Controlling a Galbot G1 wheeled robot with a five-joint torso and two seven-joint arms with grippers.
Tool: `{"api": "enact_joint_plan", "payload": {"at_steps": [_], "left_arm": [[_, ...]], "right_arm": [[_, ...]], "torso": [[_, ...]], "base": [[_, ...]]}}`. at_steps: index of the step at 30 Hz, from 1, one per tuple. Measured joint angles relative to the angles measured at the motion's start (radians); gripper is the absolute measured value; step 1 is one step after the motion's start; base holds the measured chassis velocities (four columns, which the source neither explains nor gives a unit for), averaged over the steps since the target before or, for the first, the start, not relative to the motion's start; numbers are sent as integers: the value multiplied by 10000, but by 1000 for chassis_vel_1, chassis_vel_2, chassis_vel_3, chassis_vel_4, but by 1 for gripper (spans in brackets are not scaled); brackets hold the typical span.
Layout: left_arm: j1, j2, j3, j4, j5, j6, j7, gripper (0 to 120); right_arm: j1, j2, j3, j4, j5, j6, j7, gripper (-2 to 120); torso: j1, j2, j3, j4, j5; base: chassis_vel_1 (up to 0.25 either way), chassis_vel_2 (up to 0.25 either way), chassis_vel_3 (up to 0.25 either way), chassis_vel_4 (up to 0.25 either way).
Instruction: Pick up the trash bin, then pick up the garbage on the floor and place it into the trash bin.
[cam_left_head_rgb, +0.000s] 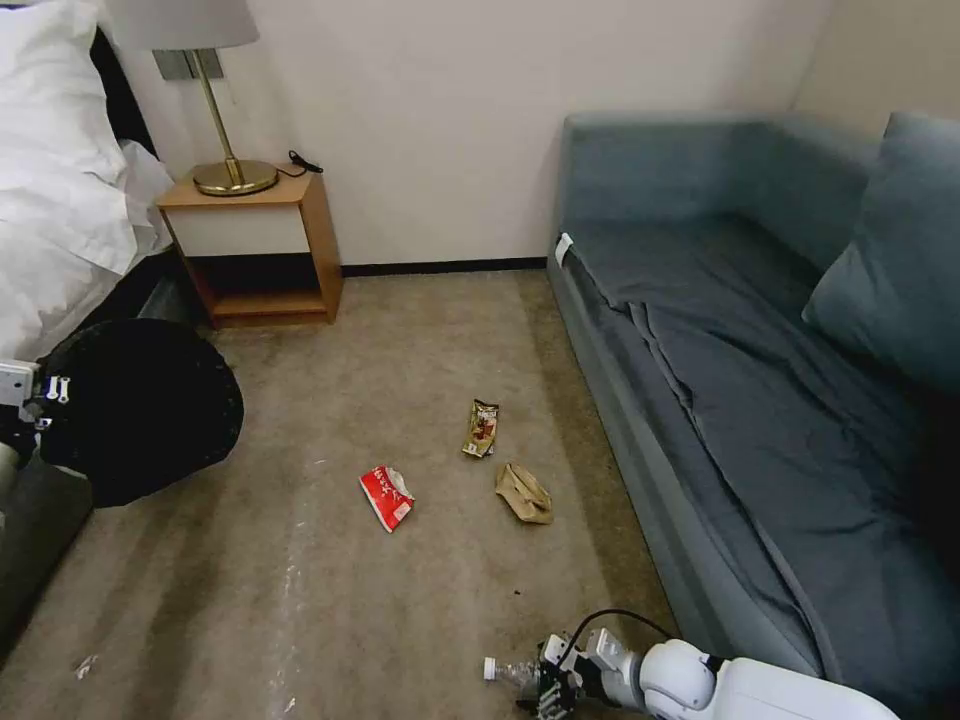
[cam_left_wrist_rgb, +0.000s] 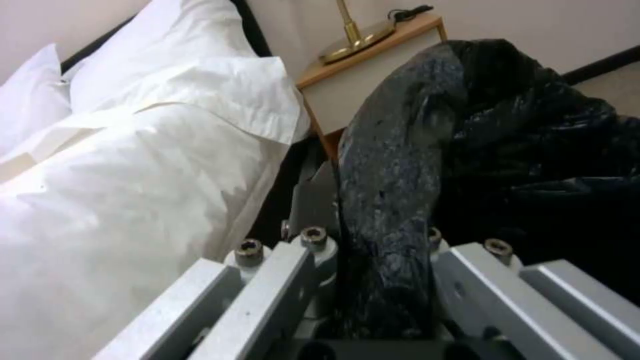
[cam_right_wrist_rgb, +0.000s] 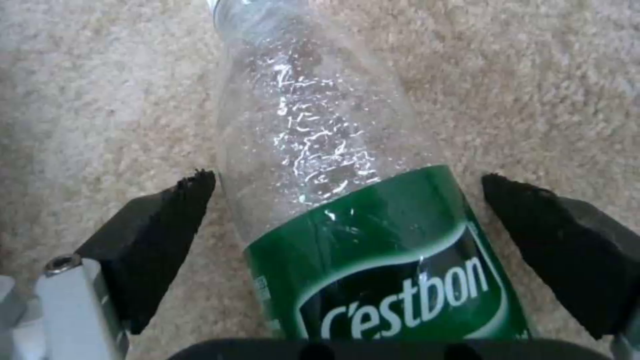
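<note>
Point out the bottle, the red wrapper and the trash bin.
bottle (cam_right_wrist_rgb: 400, 240): right wrist view, on its green label.
red wrapper (cam_left_head_rgb: 385, 497): head view, on its red middle.
trash bin (cam_left_head_rgb: 140, 410): head view, on its black bag lining.

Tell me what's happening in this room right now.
The robot is clearing litter off the carpet. Its left tool is shut on the bin, holding it up beside the bed. Its right tool is open around the bottle on the floor, not yet gripping. Three wrappers lie farther out.
</note>
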Motion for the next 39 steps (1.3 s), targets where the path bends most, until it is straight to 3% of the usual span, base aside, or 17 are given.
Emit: {"api": "enact_joint_plan", "payload": {"at_steps": [4, 6, 9, 11, 27, 31, 39], "left_arm": [[37, -1, -23, -1, -2, -12, 2, 6], [85, -5, -60, -6, -14, -17, 5, 6], [103, -4, -81, -12, -21, -25, 5, 6], [177, -7, -124, -23, -31, -43, 13, 6], [300, -14, -153, 151, -16, -221, 42, 6], [250, -57, -110, 157, 1, -222, 44, 6], [-327, -629, 102, 11, 123, 156, -22, 6]], "right_arm": [[-62, 6, 70, -29, -27, 14, -11, 92], [-134, 0, 163, -55, -52, 22, 0, 79], [-158, 4, 188, -66, -60, 24, 6, 76], [-211, 45, 215, -71, -71, 30, 9, 64], [-487, 174, 453, -81, -146, 44, -42, 30], [-551, 163, 592, 16, -151, 36, -45, 29], [-1156, 94, 1450, 382, -406, -110, -51, 28]], "torso": [[0, 1, 0, -2, -1], [-1, 4, -1, -5, -12], [-1, 5, -2, -7, -12], [0, 5, -2, -5, -5], [0, 1, 0, 0, 6], [0, -1, 1, 3, 7], [0, -3, 4, 3, 4]], "base": [[0, 0, 0, 0], [0, 0, 0, 0], [0, 0, 0, 0], [0, 0, 0, 0], [0, 0, 0, 0], [0, 0, 0, 0], [0, 0, 0, 0]]}}
